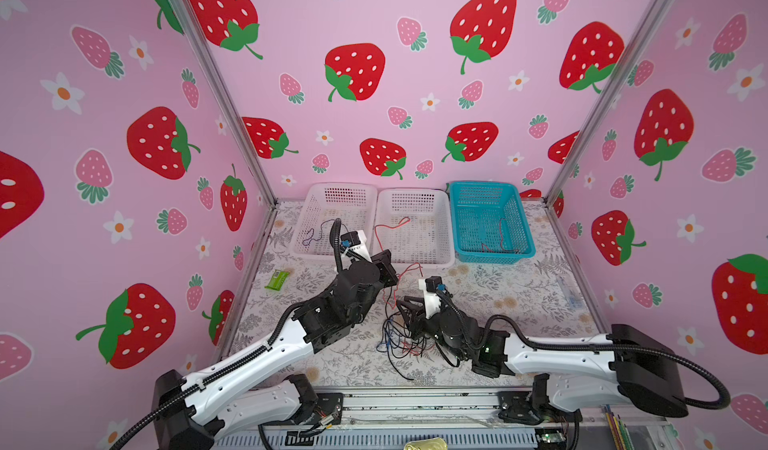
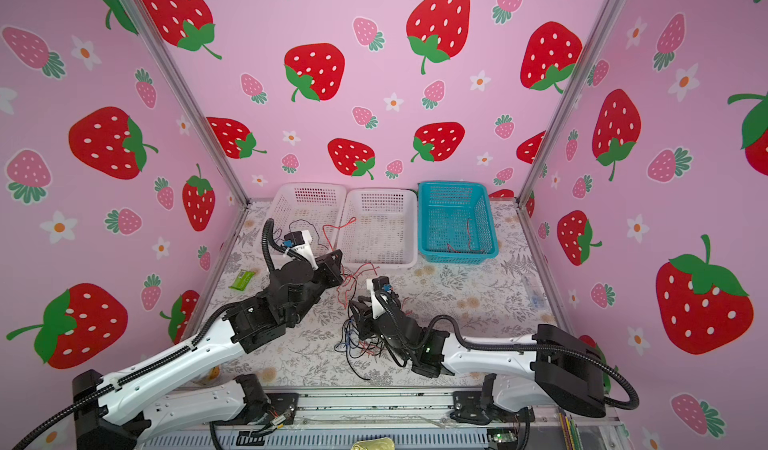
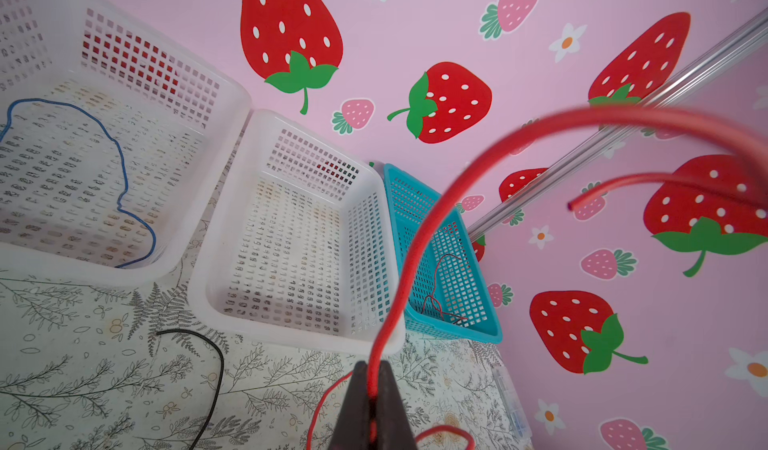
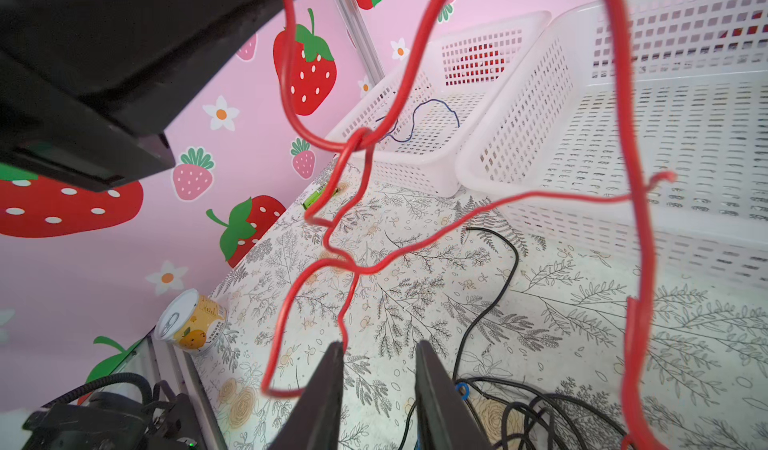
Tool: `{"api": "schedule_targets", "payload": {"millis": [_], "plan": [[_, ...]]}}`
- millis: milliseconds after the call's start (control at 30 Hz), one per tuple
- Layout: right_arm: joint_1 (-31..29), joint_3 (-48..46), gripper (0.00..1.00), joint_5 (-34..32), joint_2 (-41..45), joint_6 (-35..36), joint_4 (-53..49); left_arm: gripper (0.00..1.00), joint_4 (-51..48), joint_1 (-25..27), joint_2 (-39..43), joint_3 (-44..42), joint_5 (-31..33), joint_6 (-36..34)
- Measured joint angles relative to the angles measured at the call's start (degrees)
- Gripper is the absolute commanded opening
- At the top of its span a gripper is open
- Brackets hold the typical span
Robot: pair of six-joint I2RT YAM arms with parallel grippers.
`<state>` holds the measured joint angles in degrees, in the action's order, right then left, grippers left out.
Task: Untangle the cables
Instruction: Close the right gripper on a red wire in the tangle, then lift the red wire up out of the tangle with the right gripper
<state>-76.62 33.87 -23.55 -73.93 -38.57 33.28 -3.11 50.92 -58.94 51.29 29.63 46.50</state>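
Observation:
My left gripper (image 3: 372, 379) is shut on a red cable (image 3: 415, 240), which rises from the jaws and arcs over in front of the baskets. In both top views this gripper (image 1: 395, 278) is raised just before the middle white basket, and the red cable (image 1: 409, 267) hangs from it toward the tangle. A knot of black, red and blue cables (image 1: 399, 339) lies on the table mid-front. My right gripper (image 4: 380, 348) hovers open over the table beside that tangle (image 4: 540, 410). Nothing sits between its fingers (image 4: 328, 385); a red loop (image 4: 286, 323) passes just outside one finger.
Along the back wall stand two white baskets (image 1: 332, 190) (image 1: 415, 194) and a blue basket (image 1: 486, 186). The left basket holds a dark blue cable (image 3: 120, 169), and the blue one holds red and black strands (image 1: 498, 240). A green packet (image 1: 277, 279) and a small can (image 4: 191, 323) lie at the left.

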Motion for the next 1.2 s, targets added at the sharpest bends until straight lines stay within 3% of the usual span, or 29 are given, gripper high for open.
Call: {"api": "schedule_targets", "payload": {"millis": [267, 1200], "plan": [[-0.20, -2.23, 0.41, 2.75, 4.24, -0.35, 0.96, 0.00, 0.33, 0.00, 0.20, -0.02, 0.63, -0.46], [-1.01, 0.68, 0.49, 7.54, -2.40, -0.44, 8.00, 0.00, 1.20, 0.09, 1.57, -1.03, 1.77, -1.44]]}}
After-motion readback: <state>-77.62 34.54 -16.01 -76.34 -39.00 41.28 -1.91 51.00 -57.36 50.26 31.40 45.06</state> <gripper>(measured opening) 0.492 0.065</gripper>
